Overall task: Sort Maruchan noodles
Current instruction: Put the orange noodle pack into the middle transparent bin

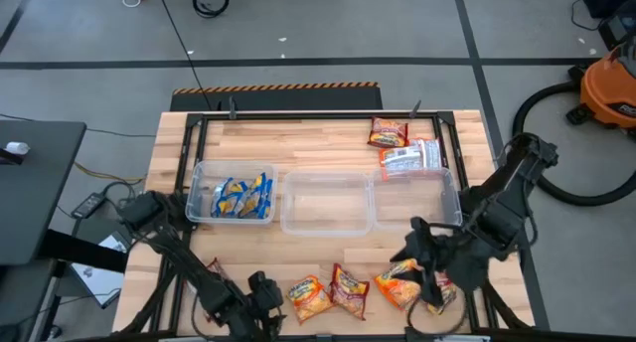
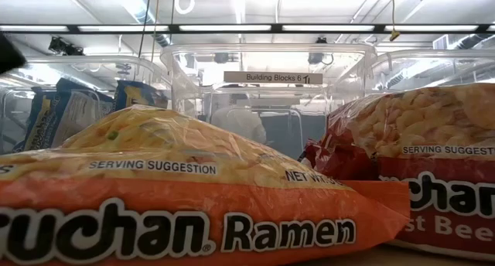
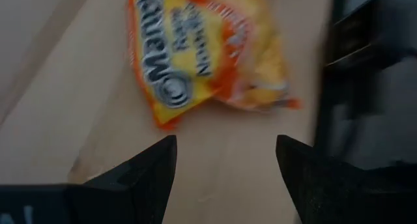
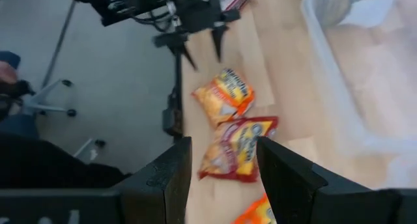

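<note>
Several Maruchan noodles packets lie flat along the table's near edge: an orange one (image 1: 308, 294), a red one (image 1: 348, 287) and another orange one (image 1: 397, 282). My left gripper (image 1: 268, 287) hangs open just left of the first orange packet (image 3: 208, 48), not touching it. My right gripper (image 1: 405, 255) is open above the near right; its wrist view looks past its fingers (image 4: 225, 178) at the red packet (image 4: 238, 149) and the orange one (image 4: 225, 94). Blue packets (image 1: 243, 196) lie in the left clear bin.
Three clear bins stand in a row mid-table: left (image 1: 199, 173), middle (image 1: 328, 223), right (image 1: 452, 188). A silver-white packet (image 1: 409, 158) lies at the right bin's far edge, and an orange-red one (image 1: 388, 133) lies on the table beyond. A red packet (image 1: 213, 272) lies by the left arm.
</note>
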Controlling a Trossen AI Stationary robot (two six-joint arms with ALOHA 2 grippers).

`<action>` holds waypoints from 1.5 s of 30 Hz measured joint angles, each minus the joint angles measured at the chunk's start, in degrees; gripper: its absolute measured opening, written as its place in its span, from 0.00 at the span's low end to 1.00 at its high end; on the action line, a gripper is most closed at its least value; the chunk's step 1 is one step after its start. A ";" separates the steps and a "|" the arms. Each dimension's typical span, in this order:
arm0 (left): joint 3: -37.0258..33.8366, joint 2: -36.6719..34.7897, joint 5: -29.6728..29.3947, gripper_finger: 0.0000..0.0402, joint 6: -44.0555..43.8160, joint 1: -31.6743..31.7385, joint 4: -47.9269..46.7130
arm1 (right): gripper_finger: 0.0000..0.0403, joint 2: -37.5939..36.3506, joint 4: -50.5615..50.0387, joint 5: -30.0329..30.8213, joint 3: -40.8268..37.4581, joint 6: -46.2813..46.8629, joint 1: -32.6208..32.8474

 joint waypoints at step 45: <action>-0.04 -30.82 -4.74 0.03 1.23 14.33 12.89 | 0.44 0.00 15.34 18.26 -0.05 -17.51 3.57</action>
